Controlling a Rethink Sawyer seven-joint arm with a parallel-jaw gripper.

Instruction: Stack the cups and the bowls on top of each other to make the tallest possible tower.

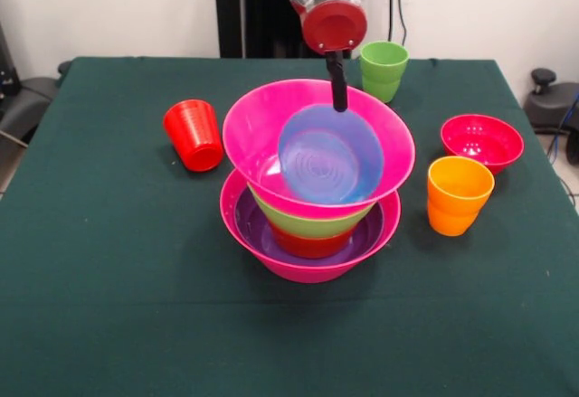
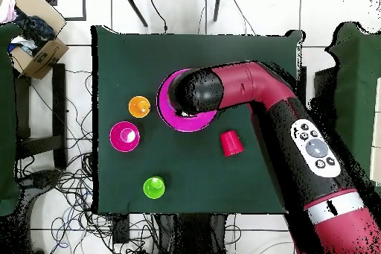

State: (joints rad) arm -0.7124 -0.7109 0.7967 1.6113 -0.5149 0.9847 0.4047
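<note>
— Tower (image 1: 312,234) near the middle of the table (image 1: 109,307): pink bowl (image 1: 308,266) at the base, then purple (image 1: 258,230), orange-red (image 1: 312,243) and green (image 1: 317,221) ones nested in it, and a second pink bowl (image 1: 262,135) sitting tilted on top.

— And the gripper (image 1: 339,99)?

— Down inside that top bowl, one dark finger against the rim of the blue bowl (image 1: 330,157), which stands almost on edge. Whether it's pinching that rim I cannot tell.

— Loose pieces?

— Red cup (image 1: 194,135) lying on its side beside the tower toward one side edge. Toward the opposite edge, orange cup (image 1: 459,194) and crimson bowl (image 1: 481,142), near each other. Green cup (image 1: 384,70) by the edge nearest the arm (image 2: 283,109).
</note>
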